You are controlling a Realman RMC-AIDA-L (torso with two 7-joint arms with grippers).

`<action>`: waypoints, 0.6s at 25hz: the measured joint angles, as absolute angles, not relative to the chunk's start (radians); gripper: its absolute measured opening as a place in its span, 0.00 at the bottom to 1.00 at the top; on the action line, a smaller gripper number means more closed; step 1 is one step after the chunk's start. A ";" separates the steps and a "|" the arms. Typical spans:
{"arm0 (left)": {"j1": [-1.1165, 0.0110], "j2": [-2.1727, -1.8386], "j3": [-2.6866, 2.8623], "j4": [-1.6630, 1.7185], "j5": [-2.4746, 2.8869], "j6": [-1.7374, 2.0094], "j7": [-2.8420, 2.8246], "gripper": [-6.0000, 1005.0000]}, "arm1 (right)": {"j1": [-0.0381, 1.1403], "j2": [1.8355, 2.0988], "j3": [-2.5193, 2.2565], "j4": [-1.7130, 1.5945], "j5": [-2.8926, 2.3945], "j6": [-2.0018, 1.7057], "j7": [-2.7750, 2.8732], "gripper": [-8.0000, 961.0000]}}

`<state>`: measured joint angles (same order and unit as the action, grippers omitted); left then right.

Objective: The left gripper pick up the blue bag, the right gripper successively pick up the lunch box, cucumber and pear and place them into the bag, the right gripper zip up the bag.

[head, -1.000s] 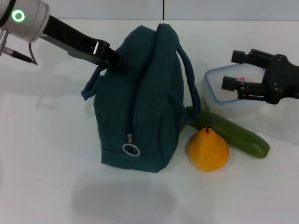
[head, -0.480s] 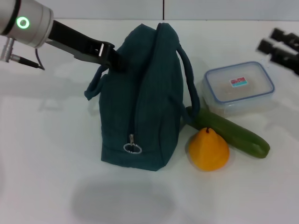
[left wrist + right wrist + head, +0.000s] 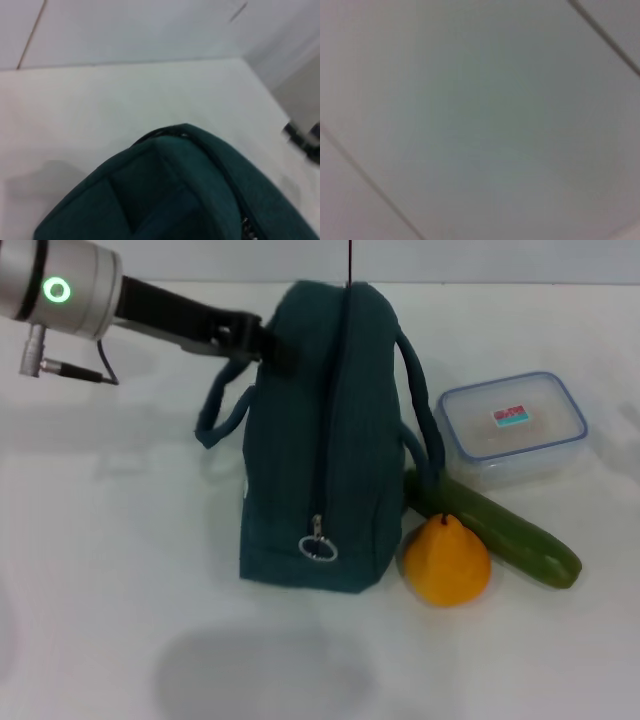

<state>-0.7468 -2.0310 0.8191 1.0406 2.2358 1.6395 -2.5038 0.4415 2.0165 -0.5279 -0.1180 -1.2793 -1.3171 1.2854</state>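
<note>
The left gripper (image 3: 268, 348) is pinched shut on the blue bag (image 3: 320, 440), high on its left side. The bag stands on the table (image 3: 120, 620), zipped closed, its zip ring (image 3: 319, 549) low in front. The pear (image 3: 446, 560) and cucumber (image 3: 495, 529) lie just beside it, the lunch box (image 3: 512, 427) behind them. The right gripper is out of sight. With the zip closed, nothing can go in, and a tug could tip the bag onto the pear.

The left gripper (image 3: 262, 343) dragged the blue bag (image 3: 325, 440) rightward; right gripper gone
</note>
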 joint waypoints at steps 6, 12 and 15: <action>-0.722 -2.033 0.764 1.040 2.154 1.622 -2.448 0.04 | 0.449 2.023 -0.525 -0.038 -1.266 -1.235 1.285 0.88; -0.718 -2.030 0.764 1.031 2.148 1.615 -2.418 0.04 | 0.467 2.027 -0.519 0.004 -1.230 -1.230 1.297 0.86; -0.715 -2.030 0.764 1.027 2.152 1.615 -2.407 0.04 | 0.482 2.028 -0.519 0.034 -1.195 -1.235 1.325 0.85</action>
